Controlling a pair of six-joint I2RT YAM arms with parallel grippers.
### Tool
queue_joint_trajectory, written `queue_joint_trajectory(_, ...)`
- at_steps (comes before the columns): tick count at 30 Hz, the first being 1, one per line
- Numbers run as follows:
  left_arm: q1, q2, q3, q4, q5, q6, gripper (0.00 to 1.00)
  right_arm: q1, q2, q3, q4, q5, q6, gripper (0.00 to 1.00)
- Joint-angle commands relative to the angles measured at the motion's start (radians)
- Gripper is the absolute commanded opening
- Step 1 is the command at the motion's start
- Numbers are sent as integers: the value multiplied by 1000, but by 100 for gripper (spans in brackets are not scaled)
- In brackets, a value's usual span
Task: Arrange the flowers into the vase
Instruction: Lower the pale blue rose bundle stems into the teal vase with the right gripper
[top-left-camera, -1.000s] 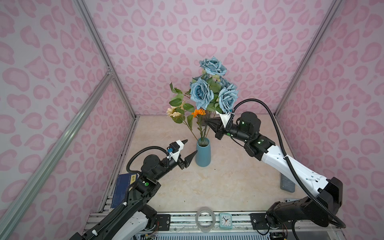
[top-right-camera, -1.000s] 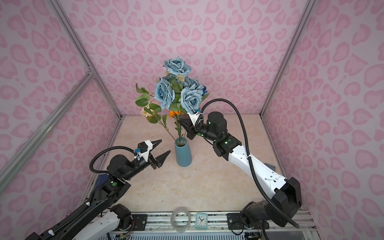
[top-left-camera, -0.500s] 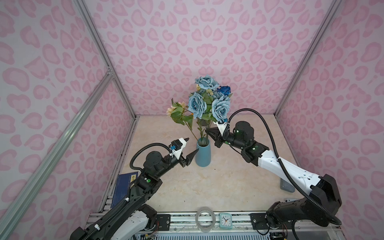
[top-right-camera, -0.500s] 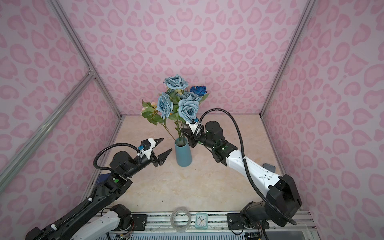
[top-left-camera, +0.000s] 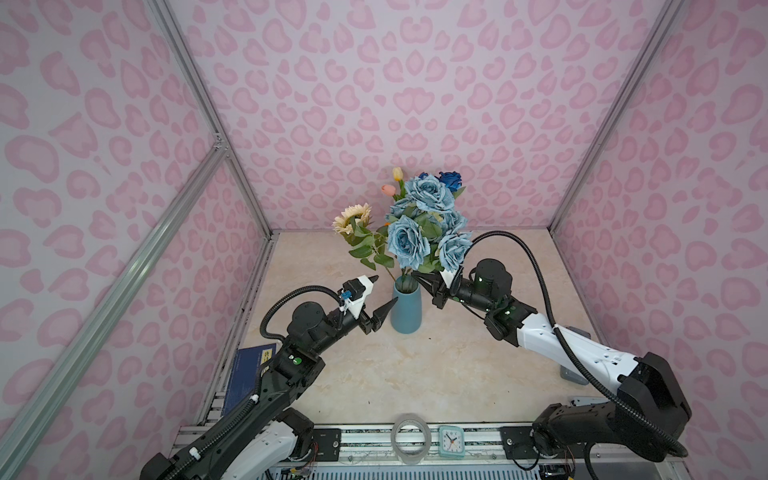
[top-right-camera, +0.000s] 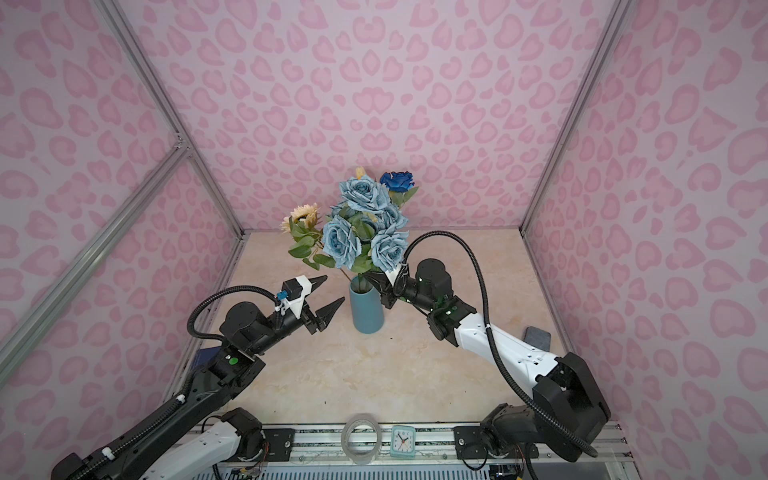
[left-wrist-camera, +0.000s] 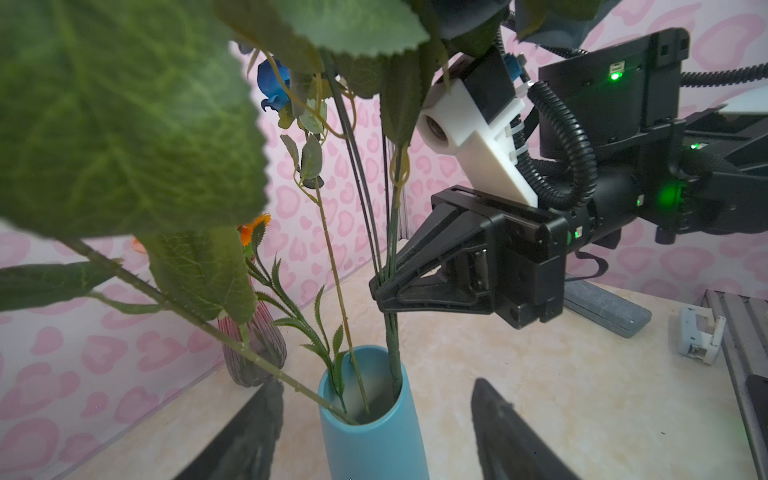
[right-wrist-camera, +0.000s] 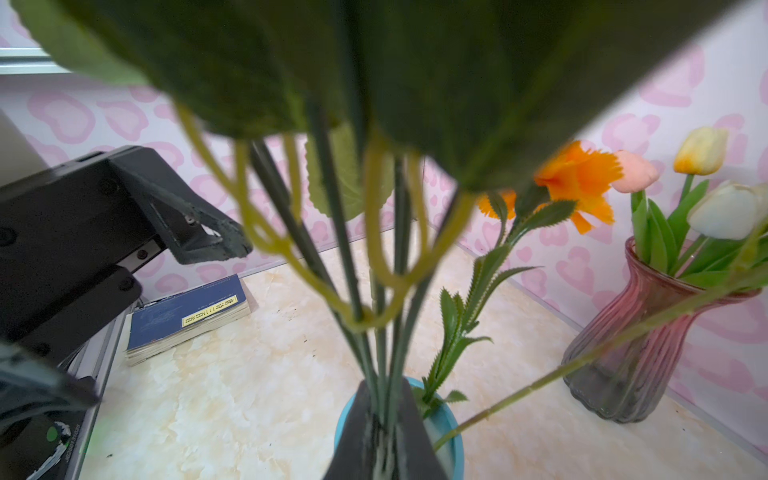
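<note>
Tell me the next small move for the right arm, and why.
Probably lower the rose bunch a little further, straight down. The right gripper is shut on its stems above the mouth of the teal vase. The stems already enter it, but how deep they reach is hidden. The left gripper stands open beside the vase, apart from it.

Left arm (top-left-camera: 286, 374): reaches inward, left gripper (top-left-camera: 383, 291) jaws apart | Right arm (top-left-camera: 544, 334): extended inward, right gripper (top-left-camera: 417, 277) jaws closed on flowers (top-left-camera: 405, 241)

Pink heart-blotch patterned walls (top-left-camera: 374, 83), silver aluminium frame posts (top-left-camera: 217, 143), beige marble-look tabletop (top-left-camera: 415, 374), soft even light
</note>
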Motion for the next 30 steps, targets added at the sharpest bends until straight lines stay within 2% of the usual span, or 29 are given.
queue_joint_trajectory(1,1,-1,0,36,-3,6,72,-2,3,-15,75,-27,-10,11)
queue_joint_trajectory(10,1,-33,-6,26,-21,13,72,-3,45,-29,95,-43,-26,13)
queue_joint_trajectory(19,1,-92,-65,47,-120,24,72,-3,66,-78,133,-55,-47,14)
queue_joint_trajectory(30,1,-103,-81,50,-192,28,72,1,80,-77,123,-19,-56,37)
